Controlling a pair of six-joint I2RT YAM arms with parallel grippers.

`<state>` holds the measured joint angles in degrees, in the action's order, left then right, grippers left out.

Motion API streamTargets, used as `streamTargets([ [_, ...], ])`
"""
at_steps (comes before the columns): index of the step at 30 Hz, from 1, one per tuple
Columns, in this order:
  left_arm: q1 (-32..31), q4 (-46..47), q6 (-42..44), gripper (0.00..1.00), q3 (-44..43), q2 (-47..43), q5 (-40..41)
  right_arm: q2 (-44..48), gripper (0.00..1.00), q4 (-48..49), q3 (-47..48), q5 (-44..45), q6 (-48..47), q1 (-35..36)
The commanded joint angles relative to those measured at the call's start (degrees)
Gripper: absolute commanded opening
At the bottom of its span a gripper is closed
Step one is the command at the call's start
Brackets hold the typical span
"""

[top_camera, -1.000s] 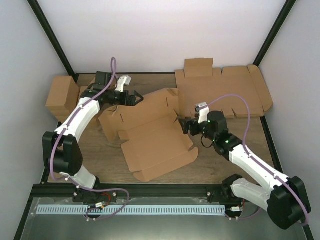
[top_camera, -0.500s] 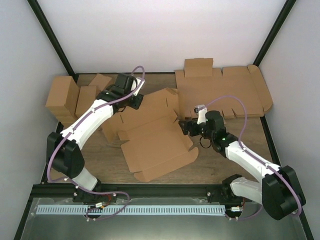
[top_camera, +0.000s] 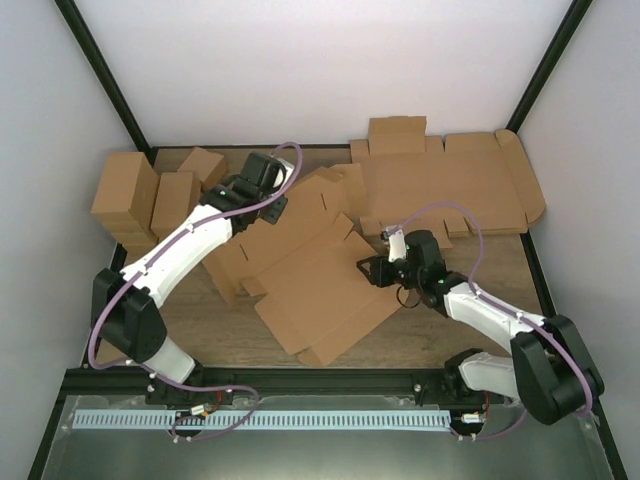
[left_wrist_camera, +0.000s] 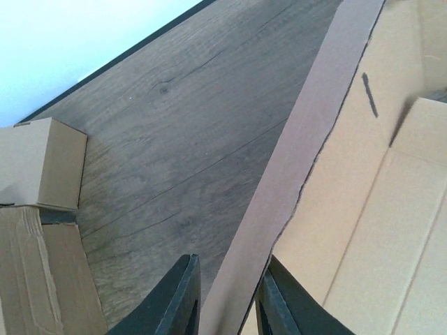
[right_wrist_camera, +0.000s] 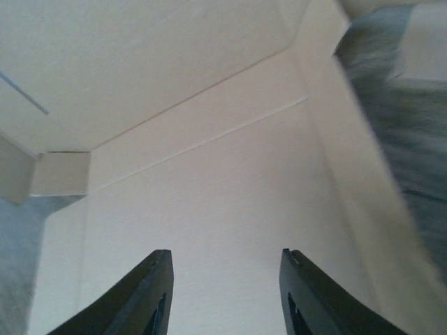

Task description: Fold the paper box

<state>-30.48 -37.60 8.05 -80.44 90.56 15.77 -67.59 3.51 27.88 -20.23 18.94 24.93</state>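
Two arms on paper box (top_camera: pixel 300 270), part-folded, flat on table (left_wrist_camera: pixel 174 125). Nearly closed left gripper (left_wrist_camera: pixel 230 259), pinching raised side flap (left_wrist_camera: pixel 307 139) running up between jaws, likely to stand that wall upright. Bare wood left of jaws, small cartons (left_wrist_camera: pixel 42 160) further left, box floor to right. About half-open right gripper (right_wrist_camera: pixel 225 255), holding nothing. Pale inner panel (right_wrist_camera: pixel 209 174) straight ahead of jaws, crease beyond, probably there to pin box down against left arm's pull. Cannot tell whether touching panel.
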Motion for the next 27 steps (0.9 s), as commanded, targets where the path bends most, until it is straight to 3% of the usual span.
streamTargets([
  [1, -2.61, -1.99, 0.01, 0.24, 1.20, -4.04, 2.21, -3.21, 0.38, 1.88, 1.43, -8.26, 1.07, -0.22],
  [3, -3.87, -2.46, 0.13, 0.24, 1.94, -5.17, 3.13, -5.09, 0.29, 2.07, 2.01, -5.85, 2.83, -0.68],
  [14, -8.40, -4.25, -1.00, 0.23, 6.99, -11.23, 6.46, -20.59, 0.05, 7.89, 7.04, -8.82, 14.36, -9.36],
  [18, -8.46, -3.20, -1.12, 0.25, 8.44, -11.81, 7.68, -24.35, 0.03, 13.57, 4.94, -13.79, 18.31, -13.71],
  [23, -7.45, -1.75, -5.74, 0.60, 7.04, -10.54, 12.38, -27.22, 0.03, 13.53, 3.90, -13.74, 18.47, -14.03],
  [27, -2.99, -2.82, -7.81, 0.71, 1.66, -5.51, 7.82, -27.18, 0.04, 12.56, 2.33, -12.68, 18.17, -14.04],
])
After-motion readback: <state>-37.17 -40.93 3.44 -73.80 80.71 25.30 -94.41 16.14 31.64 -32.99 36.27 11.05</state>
